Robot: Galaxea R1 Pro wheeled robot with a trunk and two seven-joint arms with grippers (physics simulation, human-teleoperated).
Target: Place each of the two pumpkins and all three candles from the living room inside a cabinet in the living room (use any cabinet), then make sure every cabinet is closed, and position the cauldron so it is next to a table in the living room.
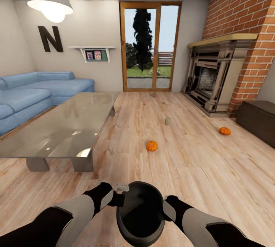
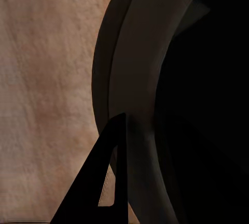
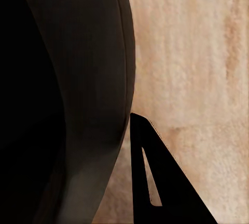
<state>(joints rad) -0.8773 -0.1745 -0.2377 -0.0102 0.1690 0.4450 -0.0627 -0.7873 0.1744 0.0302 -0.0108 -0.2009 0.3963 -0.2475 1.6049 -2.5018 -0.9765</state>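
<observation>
You have the black cauldron [image 1: 140, 216] held between both arms low in front of you, above the wooden floor [image 1: 198, 163]. Your left gripper [image 1: 119, 197] sits at the rim on its left side and your right gripper [image 1: 166, 208] at the rim on its right. In the left wrist view one dark finger [image 2: 106, 182] lies on the outside of the cauldron's wall [image 2: 135, 78], and in the right wrist view one finger [image 3: 150, 177] does the same on the other side [image 3: 98, 78]; the second finger of each is hidden, so each looks clamped over the rim, though I cannot tell that for sure. One pumpkin [image 1: 152, 146] rests on the floor ahead of you, just right of the glass table [image 1: 57, 132], and the other pumpkin [image 1: 225, 131] lies farther right, near the dark brown cabinet [image 1: 258, 121] at the right edge. One candle [image 1: 168, 121] stands on the floor beyond the nearer pumpkin, and another small object [image 1: 152, 95], too small to tell but probably a candle, lies close to the glass door [image 1: 149, 46]. The stone fireplace [image 1: 214, 73] stands against the brick wall [image 1: 244, 10], and the blue sofa [image 1: 34, 94] is behind the table on your left.
</observation>
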